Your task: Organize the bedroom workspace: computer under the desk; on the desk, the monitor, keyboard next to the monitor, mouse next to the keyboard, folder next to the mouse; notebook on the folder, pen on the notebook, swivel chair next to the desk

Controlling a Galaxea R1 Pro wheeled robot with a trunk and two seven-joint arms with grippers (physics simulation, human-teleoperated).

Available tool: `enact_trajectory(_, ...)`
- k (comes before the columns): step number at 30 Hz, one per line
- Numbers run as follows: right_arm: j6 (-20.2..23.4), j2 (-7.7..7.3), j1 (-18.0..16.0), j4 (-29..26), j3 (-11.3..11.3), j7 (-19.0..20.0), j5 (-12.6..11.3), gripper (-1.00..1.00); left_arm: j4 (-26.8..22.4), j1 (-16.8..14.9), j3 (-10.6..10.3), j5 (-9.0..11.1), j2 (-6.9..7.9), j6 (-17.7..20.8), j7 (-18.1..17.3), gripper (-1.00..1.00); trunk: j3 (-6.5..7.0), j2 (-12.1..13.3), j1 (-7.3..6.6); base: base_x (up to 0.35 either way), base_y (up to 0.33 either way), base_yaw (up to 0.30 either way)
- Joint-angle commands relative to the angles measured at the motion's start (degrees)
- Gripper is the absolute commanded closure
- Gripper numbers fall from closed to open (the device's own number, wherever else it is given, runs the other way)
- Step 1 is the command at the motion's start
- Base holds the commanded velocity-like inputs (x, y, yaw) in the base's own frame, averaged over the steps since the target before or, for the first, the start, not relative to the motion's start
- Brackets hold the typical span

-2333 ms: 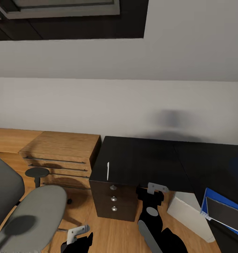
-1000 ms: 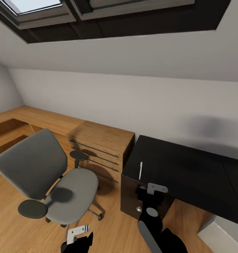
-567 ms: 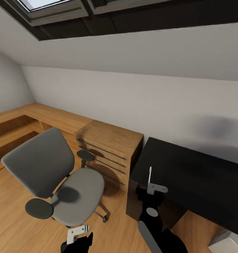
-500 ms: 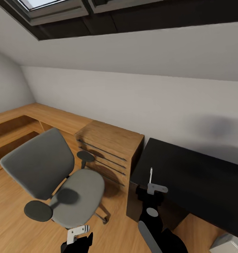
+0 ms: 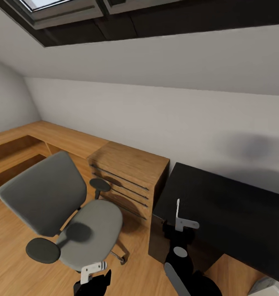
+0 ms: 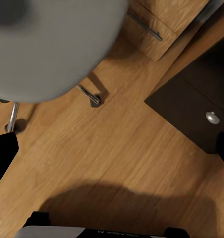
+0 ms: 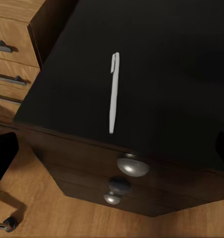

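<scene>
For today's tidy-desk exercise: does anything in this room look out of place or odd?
The pen lies alone on the black desk, close to the front edge above the drawer knobs, with no notebook or folder under it. The swivel chair stands apart from the desk, in front of the wooden drawers.

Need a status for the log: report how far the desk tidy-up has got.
Done: nothing confirmed; the chair seat is bare, no folder on it. In hand: nothing; the right pincer hovers by the pen, which lies alone on the desk. Left: stacking and moving the chair, which stands apart from the desk.
</scene>
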Motion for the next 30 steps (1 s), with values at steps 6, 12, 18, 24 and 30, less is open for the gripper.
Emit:
enact_trajectory(6,-0.16,-1.12,-0.05,0.53,0.16,-0.09,-0.26,-1.00,-0.14,0.00,-0.06,0.68,0.02,0.20,0.46,-1.00,-0.08,-0.08,0.03,0.236,0.000,0.000)
enact_trajectory(12,-0.87,-1.13,-0.05,0.61,0.15,0.04,-0.29,-1.00,-0.13,0.00,-0.06,0.69,0.02,0.23,0.45,-1.00,-0.08,-0.08,0.03,0.316,0.000,0.000)
enact_trajectory(18,-1.00,-1.21,-0.05,0.66,0.22,0.07,-0.29,-1.00,-0.11,0.00,-0.06,0.69,0.02,0.27,0.45,-1.00,-0.08,-0.08,0.03,0.319,0.000,0.000)
enact_trajectory(24,-4.14,-1.55,-0.10,6.58,-0.05,2.92,-0.19,-1.00,-0.06,0.00,-0.09,0.69,0.02,0.29,0.53,-1.00,-0.08,-0.08,0.03,0.128,0.000,0.000)
enact_trajectory(30,-6.64,-1.87,-0.79,12.80,-2.51,8.47,-0.15,-1.00,-0.06,0.00,-0.37,0.69,0.01,0.29,0.61,-1.00,-0.08,-0.08,0.03,0.008,0.000,0.000)
